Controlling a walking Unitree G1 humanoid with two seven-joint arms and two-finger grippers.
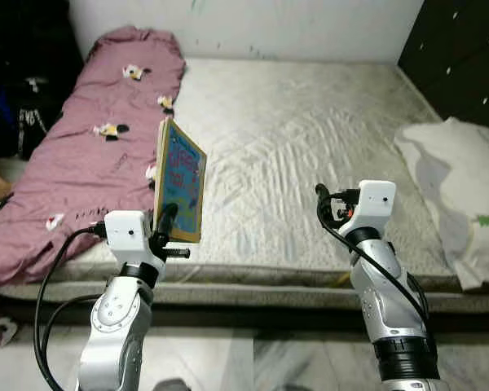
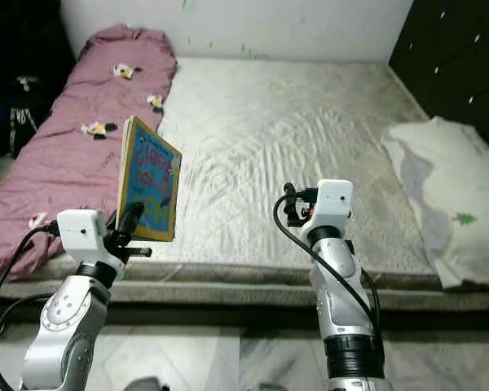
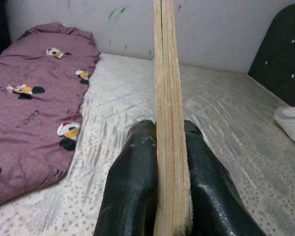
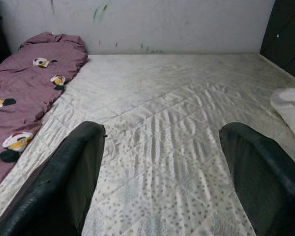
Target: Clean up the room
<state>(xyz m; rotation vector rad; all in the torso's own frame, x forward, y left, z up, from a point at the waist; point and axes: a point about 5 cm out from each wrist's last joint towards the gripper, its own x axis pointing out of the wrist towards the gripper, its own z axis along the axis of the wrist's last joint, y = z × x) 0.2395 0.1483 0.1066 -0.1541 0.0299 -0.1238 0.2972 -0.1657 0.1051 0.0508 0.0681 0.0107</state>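
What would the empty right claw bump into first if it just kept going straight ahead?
Probably the mattress: the open right gripper points across its quilted top, with nothing between. Beyond that is the wall, though depth is hard to judge.

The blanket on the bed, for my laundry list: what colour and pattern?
The blanket is mauve-pink with small cartoon ducks, clearest in the left wrist view.

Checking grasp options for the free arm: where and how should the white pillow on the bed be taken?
Pinch the white pillow at its near corner hanging off the mattress edge, right gripper coming from the front: soft, flat, only that overhang offers a fold.
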